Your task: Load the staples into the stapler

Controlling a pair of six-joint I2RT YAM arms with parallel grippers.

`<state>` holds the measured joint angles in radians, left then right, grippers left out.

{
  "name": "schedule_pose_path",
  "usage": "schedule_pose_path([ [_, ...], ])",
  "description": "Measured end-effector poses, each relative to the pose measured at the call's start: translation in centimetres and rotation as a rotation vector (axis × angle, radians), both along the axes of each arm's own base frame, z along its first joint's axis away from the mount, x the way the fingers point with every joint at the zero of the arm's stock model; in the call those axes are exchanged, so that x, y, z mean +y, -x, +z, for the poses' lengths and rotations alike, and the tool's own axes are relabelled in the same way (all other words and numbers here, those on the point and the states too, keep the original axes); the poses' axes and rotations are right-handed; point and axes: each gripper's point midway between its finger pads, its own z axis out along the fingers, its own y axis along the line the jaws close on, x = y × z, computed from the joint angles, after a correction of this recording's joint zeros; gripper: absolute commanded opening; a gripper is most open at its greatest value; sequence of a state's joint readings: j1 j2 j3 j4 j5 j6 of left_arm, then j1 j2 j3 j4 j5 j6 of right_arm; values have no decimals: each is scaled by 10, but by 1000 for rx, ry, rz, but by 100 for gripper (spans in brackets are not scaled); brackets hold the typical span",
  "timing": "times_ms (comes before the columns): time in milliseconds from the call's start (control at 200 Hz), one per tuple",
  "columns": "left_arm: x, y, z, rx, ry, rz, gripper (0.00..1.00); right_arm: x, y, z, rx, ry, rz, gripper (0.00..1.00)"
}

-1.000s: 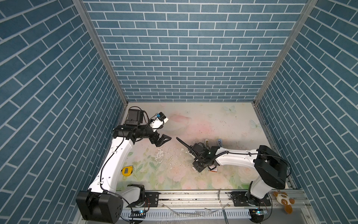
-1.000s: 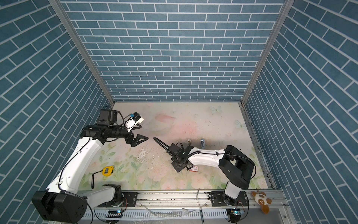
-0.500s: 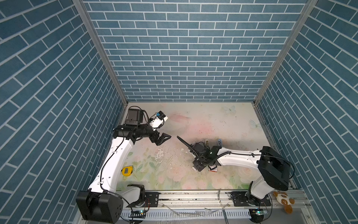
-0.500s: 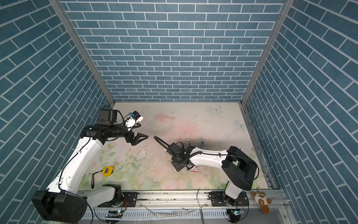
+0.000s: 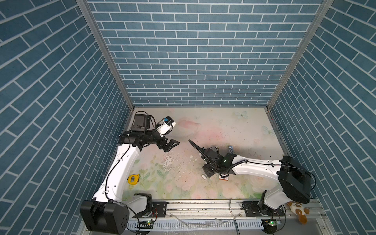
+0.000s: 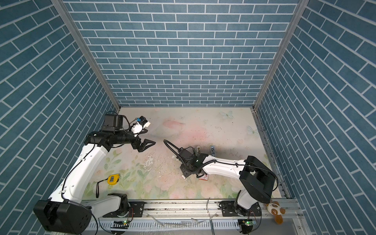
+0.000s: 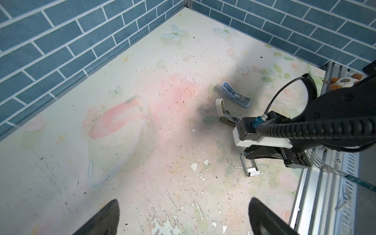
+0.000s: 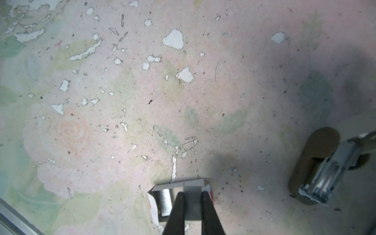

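1. Over the red-and-white box [image 8: 154,205] near the front of the table [image 8: 122,91], my right gripper [image 8: 192,194] is pinched narrow on a grey strip of staples [image 8: 192,205]. More shiny metal sits in the box beside it. I cannot tell whether the strip is clear of the cardboard yet.
2. I should lift straight up and slowly. A sideways pull could drag the light box along or snap the strip.
3. I judge the beige stapler [image 8: 317,154] to be my target. It lies near the box with its top hinged back and its metal channel [image 8: 325,179] bare. A blue stapler [image 7: 236,95] lies just beyond it, also open.
4. I should turn my wrist until the strip runs lengthwise along the channel, legs down, before I lower it. A crooked strip would likely ride up on the channel walls.
5. I should loosen my pinch only once the strip rests inside. Dropped from above, it could bounce out among the loose bits already on the table.
6. My left gripper [image 7: 183,201] is spread wide and holds nothing. It hangs above the table, well apart from the stapler. If the base slides, that hand could come across and steady it.
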<state>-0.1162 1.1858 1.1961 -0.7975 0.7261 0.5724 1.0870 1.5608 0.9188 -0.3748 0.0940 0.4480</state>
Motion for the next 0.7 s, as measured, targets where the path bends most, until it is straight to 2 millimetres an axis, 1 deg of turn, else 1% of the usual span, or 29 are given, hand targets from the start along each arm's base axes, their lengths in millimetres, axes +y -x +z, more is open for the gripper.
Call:
schedule_pose_path([
  [165,0,-2,1,-12,1,-2,100,-5,-15,3,-22,-11,-50,10],
  [305,-1,-3,1,-14,2,-8,99,-13,-31,12,-47,-43,-107,10],
  [485,-4,-5,-4,-3,18,-23,99,-35,-46,19,-76,-71,-177,10],
  [700,-8,-8,-12,-1,37,-36,100,-62,-56,12,-88,-70,-248,11],
])
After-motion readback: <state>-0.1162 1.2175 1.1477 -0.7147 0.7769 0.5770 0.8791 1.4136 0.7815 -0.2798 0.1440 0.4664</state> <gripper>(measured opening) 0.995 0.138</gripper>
